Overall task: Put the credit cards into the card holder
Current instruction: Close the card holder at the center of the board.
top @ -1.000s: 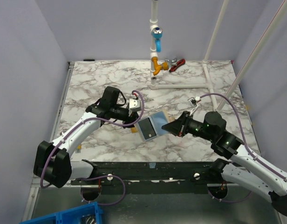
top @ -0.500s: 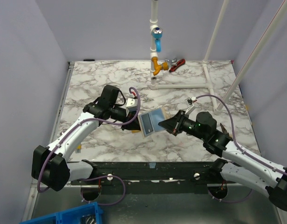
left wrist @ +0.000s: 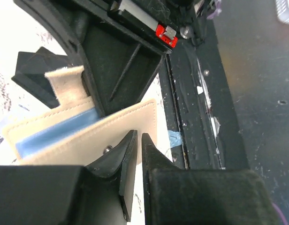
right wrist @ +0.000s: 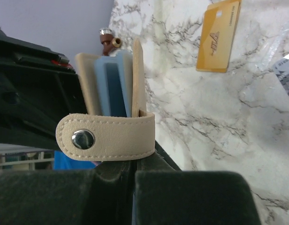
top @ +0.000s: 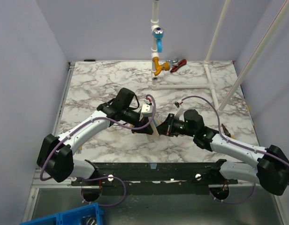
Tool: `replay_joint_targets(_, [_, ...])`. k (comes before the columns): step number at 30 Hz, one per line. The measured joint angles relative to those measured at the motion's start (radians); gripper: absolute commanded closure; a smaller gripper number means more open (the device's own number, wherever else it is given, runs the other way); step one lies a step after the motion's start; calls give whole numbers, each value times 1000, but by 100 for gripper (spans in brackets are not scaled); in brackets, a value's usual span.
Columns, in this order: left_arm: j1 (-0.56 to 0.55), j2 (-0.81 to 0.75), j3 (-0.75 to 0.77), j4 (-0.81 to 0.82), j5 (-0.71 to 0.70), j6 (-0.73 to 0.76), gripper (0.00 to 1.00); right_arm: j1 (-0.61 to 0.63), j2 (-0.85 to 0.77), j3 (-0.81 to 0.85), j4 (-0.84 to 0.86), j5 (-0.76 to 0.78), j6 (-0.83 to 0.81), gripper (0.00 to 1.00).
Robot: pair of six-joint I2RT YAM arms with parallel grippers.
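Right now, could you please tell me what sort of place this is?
Probably a robotics test cell: plain lilac walls enclose a marble-patterned table, with a white pipe frame at its back.

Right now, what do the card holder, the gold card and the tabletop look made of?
Card holder: beige leather or faux leather, matte, stitched edges, metal snap; which one is unclear. Gold card: likely plastic, smooth, flat, printed logo. Tabletop: marble-look, veined, faintly glossy; possibly laminate.

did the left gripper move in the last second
Yes. In the top view the left gripper has shifted right, toward the beige folding card holder, nearer the line below the orange pipe fitting.
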Motion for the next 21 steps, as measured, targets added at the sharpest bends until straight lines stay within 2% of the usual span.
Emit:
replay_joint_targets(9, [-183,89,-58,-6,-280,151,91,-11,149,-52,19,-89,-13,99])
replay_joint_targets(16, [-223,113,-58,-24,-426,223,91,-17,257,-161,104,-187,24,99])
replay_joint_targets(21, [-265,114,-90,-16,-526,269,91,-35,283,-179,114,-217,39,99])
